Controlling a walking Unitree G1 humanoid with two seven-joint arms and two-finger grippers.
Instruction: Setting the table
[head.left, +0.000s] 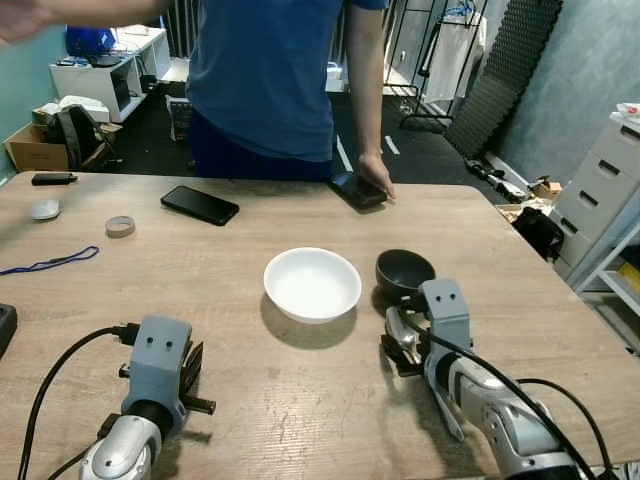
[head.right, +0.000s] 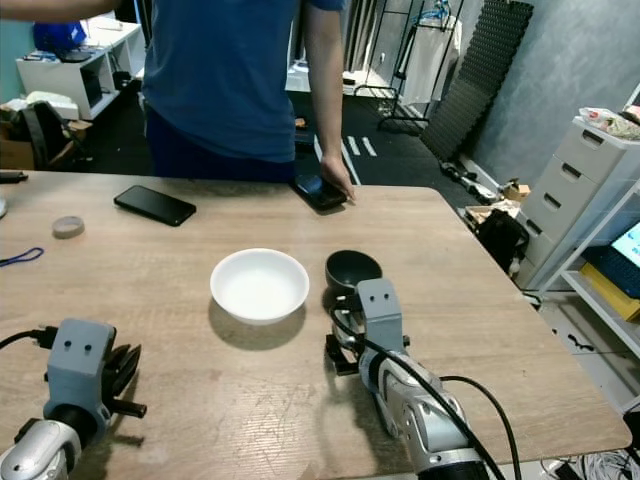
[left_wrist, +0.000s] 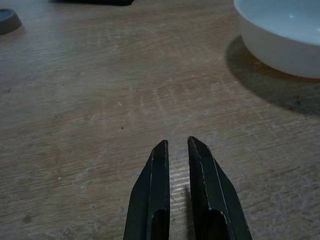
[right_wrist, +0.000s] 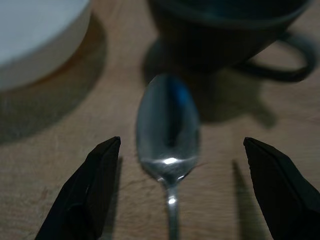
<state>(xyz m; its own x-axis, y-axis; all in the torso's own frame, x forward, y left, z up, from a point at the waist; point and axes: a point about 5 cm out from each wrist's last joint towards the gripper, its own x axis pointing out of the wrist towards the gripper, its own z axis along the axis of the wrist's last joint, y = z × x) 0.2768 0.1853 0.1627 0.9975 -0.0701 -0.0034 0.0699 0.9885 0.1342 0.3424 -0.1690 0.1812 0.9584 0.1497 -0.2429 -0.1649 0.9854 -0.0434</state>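
Note:
A white bowl (head.left: 312, 283) sits at the middle of the wooden table (head.left: 250, 400). A dark cup (head.left: 404, 272) with a handle stands just to its right. A metal spoon (right_wrist: 169, 125) lies on the table in front of the cup, its bowl pointing at the cup. My right gripper (right_wrist: 182, 141) is open, low over the table, with one finger on each side of the spoon and neither touching it. My left gripper (left_wrist: 177, 143) is shut and empty, hovering over bare wood to the near left of the white bowl.
A person in a blue shirt (head.left: 265, 70) stands at the far edge, one hand on a black phone (head.left: 357, 189). Another black phone (head.left: 199, 205), a tape roll (head.left: 120, 226), a grey disc (head.left: 45, 209) and a blue cord (head.left: 50, 263) lie at the far left.

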